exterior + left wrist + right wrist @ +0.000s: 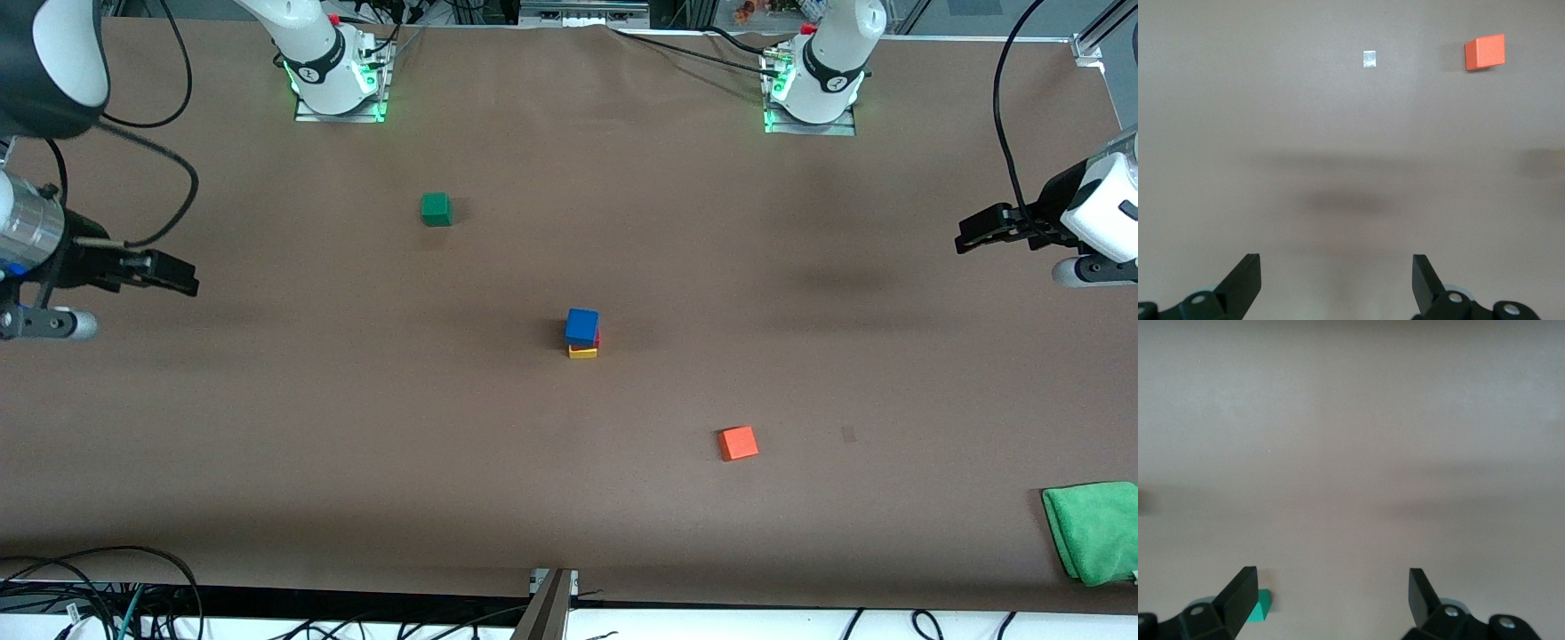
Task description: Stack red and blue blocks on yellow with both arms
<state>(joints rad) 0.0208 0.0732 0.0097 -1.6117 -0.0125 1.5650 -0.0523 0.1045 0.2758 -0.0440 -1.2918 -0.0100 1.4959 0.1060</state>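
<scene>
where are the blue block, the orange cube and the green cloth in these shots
blue block (581,325): front view, on its top face, at the top of the stack
orange cube (738,443): front view, middle of its top face
green cloth (1095,530): front view, middle of the folded cloth

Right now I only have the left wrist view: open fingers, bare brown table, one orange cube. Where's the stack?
Observer: Mid-table. The blue block is on top, the red block just peeks out under it, and the yellow block is at the bottom.
Operator: Is either arm near it?
Observer: No. The left gripper hangs over the left arm's end of the table, fingers open and empty.
Operator: And the right?
Observer: The right gripper is over the right arm's end of the table, also open and empty.
Operator: Any other loose cubes?
Observer: A green cube, farther from the front camera than the stack.
</scene>
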